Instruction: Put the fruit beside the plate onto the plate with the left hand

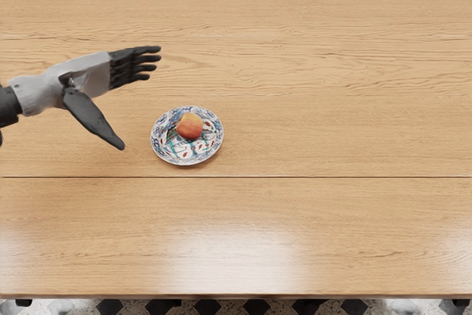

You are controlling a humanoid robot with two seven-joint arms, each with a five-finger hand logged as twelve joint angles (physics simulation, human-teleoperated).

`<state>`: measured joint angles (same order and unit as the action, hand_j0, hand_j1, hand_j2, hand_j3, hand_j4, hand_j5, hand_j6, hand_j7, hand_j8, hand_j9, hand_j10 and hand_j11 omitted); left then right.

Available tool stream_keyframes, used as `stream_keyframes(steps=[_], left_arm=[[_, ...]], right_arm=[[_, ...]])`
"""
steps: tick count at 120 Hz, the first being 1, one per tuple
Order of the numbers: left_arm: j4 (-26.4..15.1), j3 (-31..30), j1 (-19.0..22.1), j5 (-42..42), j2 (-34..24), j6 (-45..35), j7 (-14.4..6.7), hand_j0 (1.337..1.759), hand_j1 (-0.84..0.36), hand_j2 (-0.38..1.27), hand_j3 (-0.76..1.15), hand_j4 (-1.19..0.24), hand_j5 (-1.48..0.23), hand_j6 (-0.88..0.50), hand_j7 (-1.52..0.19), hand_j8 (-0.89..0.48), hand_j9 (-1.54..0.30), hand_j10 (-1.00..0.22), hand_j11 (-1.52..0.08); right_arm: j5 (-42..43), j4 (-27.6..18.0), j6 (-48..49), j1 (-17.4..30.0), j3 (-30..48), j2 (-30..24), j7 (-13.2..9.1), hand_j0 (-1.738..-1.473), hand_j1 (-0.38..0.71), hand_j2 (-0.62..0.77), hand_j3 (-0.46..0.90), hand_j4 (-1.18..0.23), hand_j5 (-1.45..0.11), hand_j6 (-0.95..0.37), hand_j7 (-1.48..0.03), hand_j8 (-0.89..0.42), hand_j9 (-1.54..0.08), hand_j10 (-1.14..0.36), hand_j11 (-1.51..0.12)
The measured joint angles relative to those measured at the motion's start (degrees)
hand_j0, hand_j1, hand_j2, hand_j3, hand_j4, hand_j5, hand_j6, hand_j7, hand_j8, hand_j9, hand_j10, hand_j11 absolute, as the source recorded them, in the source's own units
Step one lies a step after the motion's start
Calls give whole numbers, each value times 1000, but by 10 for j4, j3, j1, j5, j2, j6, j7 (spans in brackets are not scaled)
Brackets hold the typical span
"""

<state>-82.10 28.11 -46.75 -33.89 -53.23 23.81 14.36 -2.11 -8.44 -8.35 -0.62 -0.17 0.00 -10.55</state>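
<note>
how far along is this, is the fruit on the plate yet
Done: the fruit sits on the plate, near its middle. In hand: nothing. The left robot hand is open and empty, up and to the left of the plate, not touching it. Left: no other fruit shows beside the plate, so the placing looks finished.

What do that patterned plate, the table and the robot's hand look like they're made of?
Plate: probably glazed ceramic, white with a painted blue, red and green pattern. Table: wood or wood veneer, showing grain, plank seams and a soft sheen near the front. Left hand: likely matte plastic or metal, a grey shell with dark fingers; the render leaves that open.
</note>
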Motion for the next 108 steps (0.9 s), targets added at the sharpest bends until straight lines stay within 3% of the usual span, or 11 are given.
stream_keyframes(steps=[8, 13, 20, 28, 51, 74, 90, 108], left_arm=[[11, -1, 28, 2, 4, 3, 84, 1658, 310, 10, 0, -37, -45, -37, -45, -37, -45, -36, -45], [19, -1, 44, 11, 6, 5, 125, 1658, 310, 10, 0, -36, -45, -37, -45, -37, -44, -36, -44], [28, -1, 58, 21, 6, 6, 160, 1658, 311, 10, 0, -36, -44, -37, -44, -36, -44, -36, -44], [43, -1, 76, 30, 14, 6, 182, 1658, 311, 10, 0, -35, -44, -36, -44, -36, -44, -35, -44], [93, -1, 115, 72, 49, 7, 202, 1658, 315, 10, 0, -31, -40, -32, -40, -32, -40, -31, -40], [155, -2, 154, 88, 73, 7, 206, 1658, 319, 9, 0, -27, -35, -28, -35, -27, -35, -27, -35], [202, -1, 158, 94, 72, 7, 206, 1658, 323, 9, 0, -24, -31, -24, -31, -24, -31, -24, -31], [228, 4, 183, 105, 53, 7, 206, 1658, 326, 8, 0, -21, -28, -21, -28, -21, -28, -21, -28]], right_arm=[[0, 0, 0, 0, 0, 0, 0, -1658, -349, 0, 0, 0, 0, -1, 0, 0, 0, 0, 0], [0, 0, 0, 0, 0, 0, 0, -1658, -349, 0, 0, 0, 0, -1, 0, 0, 0, 0, 0], [0, 0, 0, 0, 0, 0, 0, -1658, -349, 0, 0, 0, 0, -1, 0, 0, 0, 0, 0], [0, 0, 0, 0, 0, 0, 0, -1658, -349, 0, 0, 0, 0, -1, 0, 0, 0, 0, 0], [0, 0, 0, 0, 0, 0, 0, -1658, -349, 0, 0, 0, 0, -1, 0, 0, 0, 0, 0], [0, 0, 0, 0, 0, 0, 0, -1658, -349, 0, 0, 0, 0, -1, 0, 0, 0, 0, 0], [0, 0, 0, 0, 0, 0, 0, -1658, -349, 0, 0, 0, 0, -1, 0, 0, 0, 0, 0], [0, 0, 0, 0, 0, 0, 0, -1658, -349, 0, 0, 0, 0, -1, 0, 0, 0, 0, 0]])
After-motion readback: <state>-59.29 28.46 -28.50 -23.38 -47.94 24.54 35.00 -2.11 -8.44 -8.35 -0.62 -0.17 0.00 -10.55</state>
